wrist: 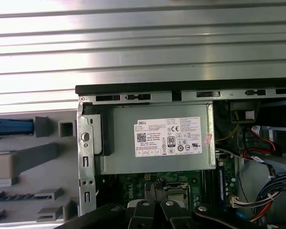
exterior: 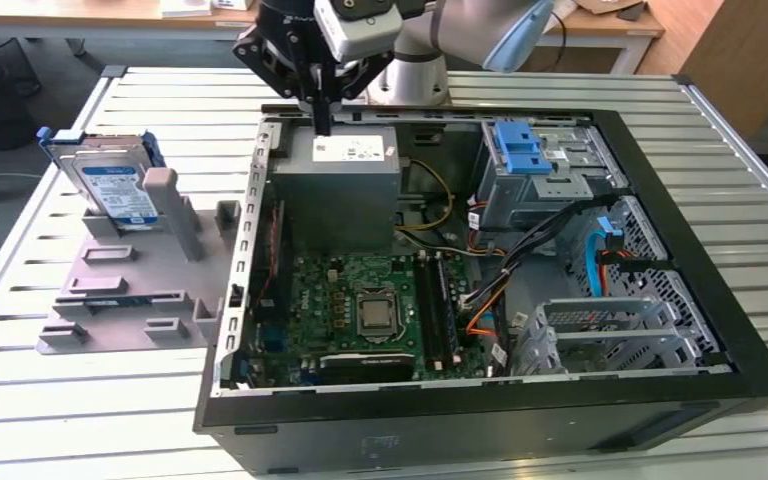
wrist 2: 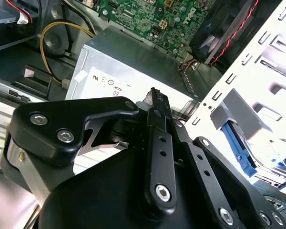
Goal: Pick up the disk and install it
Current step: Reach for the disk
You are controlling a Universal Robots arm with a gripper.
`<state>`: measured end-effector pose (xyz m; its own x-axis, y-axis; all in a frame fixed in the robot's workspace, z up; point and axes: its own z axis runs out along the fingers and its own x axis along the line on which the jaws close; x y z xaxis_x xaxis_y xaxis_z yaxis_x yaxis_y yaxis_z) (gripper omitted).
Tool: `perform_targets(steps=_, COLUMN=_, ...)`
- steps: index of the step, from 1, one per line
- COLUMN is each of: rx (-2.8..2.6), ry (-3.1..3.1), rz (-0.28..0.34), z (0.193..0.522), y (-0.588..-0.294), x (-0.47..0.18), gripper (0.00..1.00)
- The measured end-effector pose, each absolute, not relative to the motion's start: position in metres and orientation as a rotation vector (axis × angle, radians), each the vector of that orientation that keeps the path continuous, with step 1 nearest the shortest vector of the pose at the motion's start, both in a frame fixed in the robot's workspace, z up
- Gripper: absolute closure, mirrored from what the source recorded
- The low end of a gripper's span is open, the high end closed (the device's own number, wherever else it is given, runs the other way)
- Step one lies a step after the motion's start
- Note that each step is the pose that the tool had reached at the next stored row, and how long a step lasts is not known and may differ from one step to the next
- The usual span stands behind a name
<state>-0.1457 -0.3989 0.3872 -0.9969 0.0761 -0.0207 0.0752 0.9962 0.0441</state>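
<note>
Slatted metal table (exterior: 11, 400) bears a grey rack (exterior: 131, 290) holding your blue-framed silver disk (exterior: 115, 188), well apart from the black gripper (exterior: 320, 128) pinched empty over the grey power-supply box (exterior: 337, 190); crossing low risks clipping the black case wall (exterior: 257, 200).

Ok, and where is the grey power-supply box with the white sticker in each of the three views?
Exterior view: the power-supply box sits in the far corner of the case, toward the exterior view's left.
Second wrist view: the box lies beside the motherboard, sticker partly covered.
First wrist view: the box is central, sticker fully visible.
Shared landmark: the green motherboard borders the box.
</note>
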Motion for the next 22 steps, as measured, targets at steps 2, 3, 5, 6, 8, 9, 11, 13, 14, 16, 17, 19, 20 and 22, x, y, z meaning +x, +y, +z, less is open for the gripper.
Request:
perform_targets(steps=2, rx=0.118, ry=3.116, rz=0.067, z=0.387, y=-0.399, x=-0.147, gripper=0.89)
perform_targets(steps=3, rx=0.118, ry=3.116, rz=0.068, z=0.387, y=-0.399, x=-0.148, gripper=0.89)
perform_targets(steps=5, rx=0.118, ry=3.116, rz=0.068, z=0.386, y=-0.399, x=-0.149, gripper=0.89)
perform_targets(steps=6, rx=0.118, ry=3.116, rz=0.068, z=0.386, y=-0.399, x=-0.150, gripper=0.89)
perform_targets(steps=8, rx=0.118, ry=3.116, rz=0.067, z=0.386, y=-0.399, x=-0.152, gripper=0.89)
perform_targets(steps=9, rx=0.118, ry=3.116, rz=0.067, z=0.386, y=-0.398, x=-0.153, gripper=0.89)
perform_targets(steps=11, rx=0.118, ry=3.116, rz=0.067, z=0.386, y=-0.397, x=-0.156, gripper=0.89)
perform_targets(steps=13, rx=0.118, ry=3.116, rz=0.068, z=0.386, y=-0.396, x=-0.159, gripper=0.89)
perform_targets(steps=14, rx=0.118, ry=3.116, rz=0.067, z=0.386, y=-0.395, x=-0.160, gripper=0.89)
perform_targets(steps=16, rx=0.118, ry=3.116, rz=0.067, z=0.385, y=-0.393, x=-0.163, gripper=0.89)
perform_targets(steps=17, rx=0.118, ry=3.116, rz=0.067, z=0.385, y=-0.392, x=-0.165, gripper=0.89)
perform_targets(steps=19, rx=0.118, ry=3.116, rz=0.067, z=0.385, y=-0.390, x=-0.167, gripper=0.89)
perform_targets(steps=20, rx=0.118, ry=3.116, rz=0.068, z=0.385, y=-0.389, x=-0.169, gripper=0.89)
perform_targets(steps=22, rx=0.118, ry=3.116, rz=0.067, z=0.385, y=-0.386, x=-0.172, gripper=0.89)
